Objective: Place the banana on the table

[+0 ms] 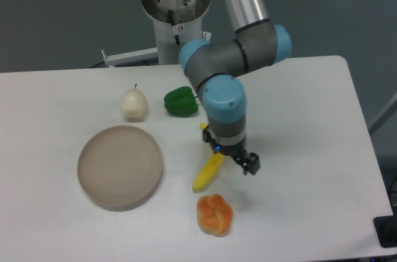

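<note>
Fixed camera view: The banana [208, 172] lies on the table [310, 119], its long axis running from upper right to lower left, with its upper part hidden behind the arm's wrist. The gripper [239, 161] sits just right of the banana — whether it touches the fruit cannot be told, but its jaws are apart. The beige plate [120, 166] to the left holds nothing. An orange pepper [214, 215] sits just below the banana's lower tip; a green pepper [180, 102] and a pale pear [134, 105] lie behind.
</note>
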Robot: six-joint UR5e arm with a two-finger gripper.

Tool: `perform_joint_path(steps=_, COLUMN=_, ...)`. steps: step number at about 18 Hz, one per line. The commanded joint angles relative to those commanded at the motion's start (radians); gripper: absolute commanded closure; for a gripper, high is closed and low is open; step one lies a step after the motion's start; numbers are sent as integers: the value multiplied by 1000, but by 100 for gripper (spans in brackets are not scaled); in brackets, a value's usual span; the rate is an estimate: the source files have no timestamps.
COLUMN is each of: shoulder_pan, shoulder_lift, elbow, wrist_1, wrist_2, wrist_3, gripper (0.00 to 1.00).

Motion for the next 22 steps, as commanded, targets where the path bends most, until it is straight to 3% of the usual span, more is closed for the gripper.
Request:
perform_joint_path(steps=9, shoulder_pan=130, shoulder_lift=-95, elbow=94, wrist_1=-29, wrist_2=2, wrist_3=189, gripper=0)
perform_joint_path(steps=22, shoulder_pan=178, shoulder_lift=-107, elbow=117, wrist_1=-51, wrist_2=-54, wrist_3=229, gripper=0)
